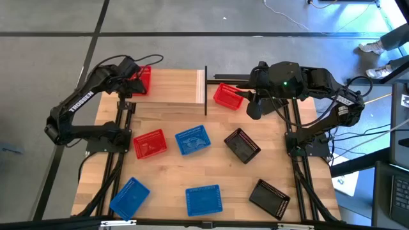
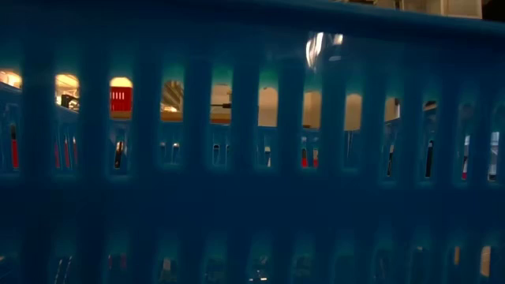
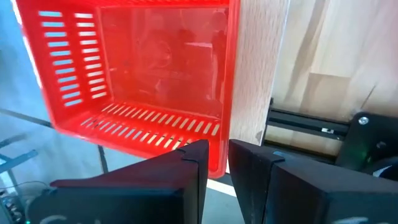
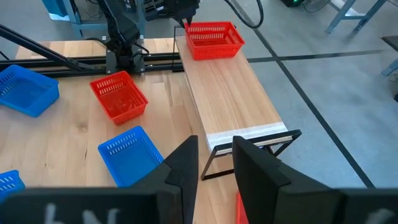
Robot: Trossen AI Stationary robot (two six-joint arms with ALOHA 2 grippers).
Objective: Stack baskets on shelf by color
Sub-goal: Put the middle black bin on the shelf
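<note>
Baskets lie in three colours across the table point(image 1: 217, 121) and the shelf point(image 1: 176, 86). One red basket point(image 1: 142, 79) sits on the shelf's far-left end, overhanging its edge, and the left gripper point(image 1: 131, 82) is right at it; in the left wrist view its fingers point(image 3: 193, 163) stand slightly apart just below the basket's rim, and I cannot tell whether they touch it. A second red basket point(image 1: 227, 96) sits just beyond the shelf's right end, by a black post point(image 1: 206, 91). The right gripper point(image 1: 246, 94) is at that basket's right side; its wrist view shows the fingers point(image 4: 186, 163) spread with a clear gap, a sliver of red beneath them, holding nothing.

On the table proper — a third red basket point(image 1: 149, 144) beside a blue basket point(image 1: 192, 140), then a black basket point(image 1: 242, 145) to their right. Nearer the front edge are two more blue ones, at the left point(image 1: 130, 197) and in the middle point(image 1: 204, 199), and a second black one point(image 1: 269, 199) at the right.

The low view is filled by the slotted wall of a blue basket point(image 2: 252, 158) close against the camera — little else shows through its holes.
</note>
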